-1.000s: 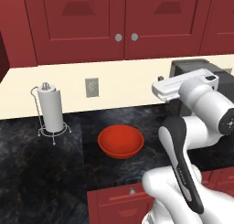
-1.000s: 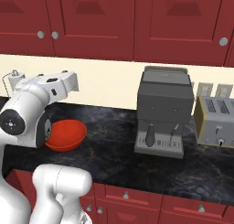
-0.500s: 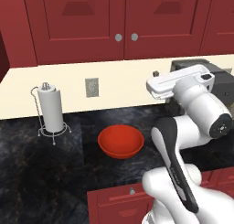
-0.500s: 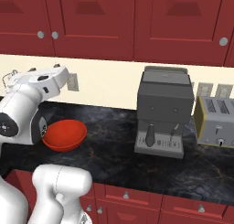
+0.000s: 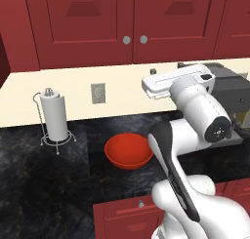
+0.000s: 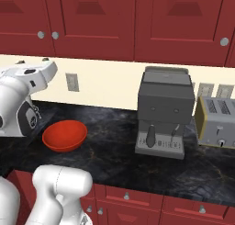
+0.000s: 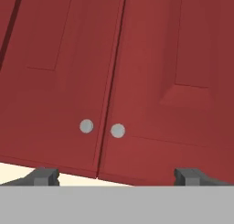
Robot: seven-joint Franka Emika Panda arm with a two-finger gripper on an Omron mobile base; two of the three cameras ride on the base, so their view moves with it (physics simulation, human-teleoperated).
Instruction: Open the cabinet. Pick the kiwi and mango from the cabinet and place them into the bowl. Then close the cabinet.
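Above the counter [image 5: 58,179], the cabinet [image 5: 132,23] hangs on the wall with both dark red panelled doors flush, its two round silver knobs [image 7: 101,128] side by side at the centre seam near the bottom edge. Nothing of the task looks done: doors unopened, fruit hidden inside, and the glossy orange-red bowl [image 5: 129,151] sits empty mid-counter. The gripper [image 7: 116,176] faces the knobs, spread wide, holding nothing.

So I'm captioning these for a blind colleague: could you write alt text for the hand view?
Two closed dark red doors of the cabinet face the camera, slightly tilted, with two small round silver knobs side by side at the centre seam. The tool is open, its two dark fingertips spread wide below the doors, touching nothing.
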